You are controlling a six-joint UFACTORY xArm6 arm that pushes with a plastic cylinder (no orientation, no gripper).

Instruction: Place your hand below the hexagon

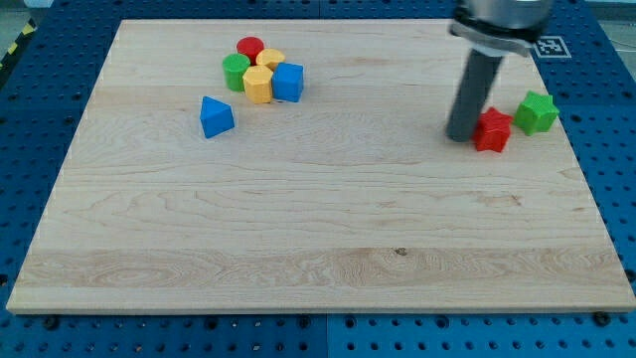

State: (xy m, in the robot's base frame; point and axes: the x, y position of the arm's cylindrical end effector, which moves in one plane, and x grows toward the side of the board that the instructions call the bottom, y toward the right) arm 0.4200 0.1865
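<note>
The yellow hexagon [257,85] sits in the cluster near the top of the wooden worktop [298,229], towards the view's left. It touches the blue cube [288,81] on its right and the green cylinder [236,72] on its left; a second yellow block [270,59], whose shape I cannot make out, and the red cylinder [249,47] lie just above it. The blue triangular block [215,116] stands apart, below and to the left of the cluster.

My tip [460,136] is well away from the hexagon, far over on the view's right, resting just beside the left edge of the red star block [492,130]. The green star block [537,112] lies near, to the right of the red one. My end effector is a plain dark rod with nothing to part or clamp.
</note>
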